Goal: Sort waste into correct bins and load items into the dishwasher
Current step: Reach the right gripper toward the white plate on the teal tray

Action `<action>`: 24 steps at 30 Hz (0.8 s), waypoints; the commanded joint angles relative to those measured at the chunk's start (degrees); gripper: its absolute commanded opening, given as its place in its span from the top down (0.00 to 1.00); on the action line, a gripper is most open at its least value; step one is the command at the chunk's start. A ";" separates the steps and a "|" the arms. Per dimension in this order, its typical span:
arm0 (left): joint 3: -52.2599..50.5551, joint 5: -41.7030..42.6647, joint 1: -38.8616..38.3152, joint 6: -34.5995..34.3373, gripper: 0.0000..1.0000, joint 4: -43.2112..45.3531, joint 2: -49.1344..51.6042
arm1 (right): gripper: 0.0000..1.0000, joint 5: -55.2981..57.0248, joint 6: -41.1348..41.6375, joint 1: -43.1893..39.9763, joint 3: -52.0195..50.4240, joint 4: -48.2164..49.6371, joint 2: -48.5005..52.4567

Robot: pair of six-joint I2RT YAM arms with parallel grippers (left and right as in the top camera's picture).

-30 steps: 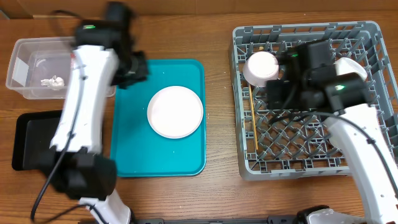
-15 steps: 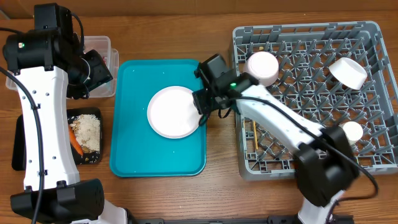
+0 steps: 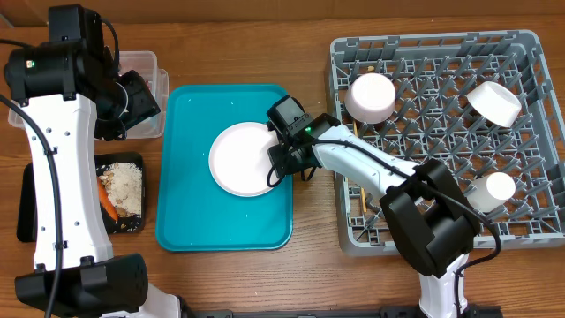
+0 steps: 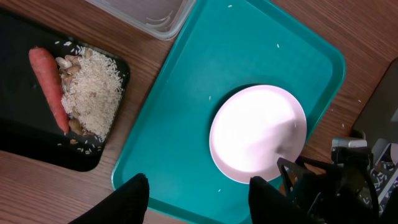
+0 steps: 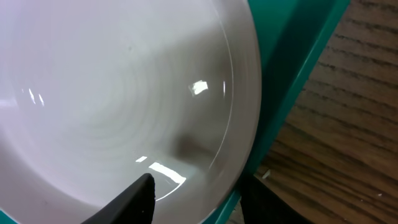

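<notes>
The white plate (image 3: 240, 159) lies on the teal tray (image 3: 199, 221). My right gripper (image 3: 277, 162) is open and low, straddling the plate's right rim: in the right wrist view (image 5: 199, 202) one finger is over the plate (image 5: 112, 93) and the other is outside it. My left gripper (image 4: 202, 199) is open and empty, high over the tray's left side. The black tray (image 3: 132, 221) holds the carrot (image 4: 48, 87) and beige scraps (image 4: 90, 90). The grey rack (image 3: 424, 234) holds two bowls (image 3: 371, 95) (image 3: 493, 102), the cup (image 3: 490, 190) and the chopsticks (image 3: 360, 190). The wrapper and tissue are out of view.
The clear tub (image 3: 141, 64) stands at the back left, mostly hidden by my left arm (image 3: 62, 115). The teal tray's raised right edge (image 5: 292, 68) lies just beyond the plate's rim, with bare wood table (image 3: 313, 221) between tray and rack.
My right gripper has come from over the rack to the plate and moved down and left onto its right rim. My left arm has stayed still for the last half second.
</notes>
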 commanded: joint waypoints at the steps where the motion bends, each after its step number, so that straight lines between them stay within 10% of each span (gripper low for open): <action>1: 0.74 0.42 -0.44 0.70 0.46 0.09 0.20 | 0.54 0.04 1.29 0.17 -0.02 0.37 0.61; 24: 0.74 -0.02 -0.44 0.72 0.46 0.48 0.20 | 0.60 -1.49 4.11 0.44 1.70 -2.56 0.59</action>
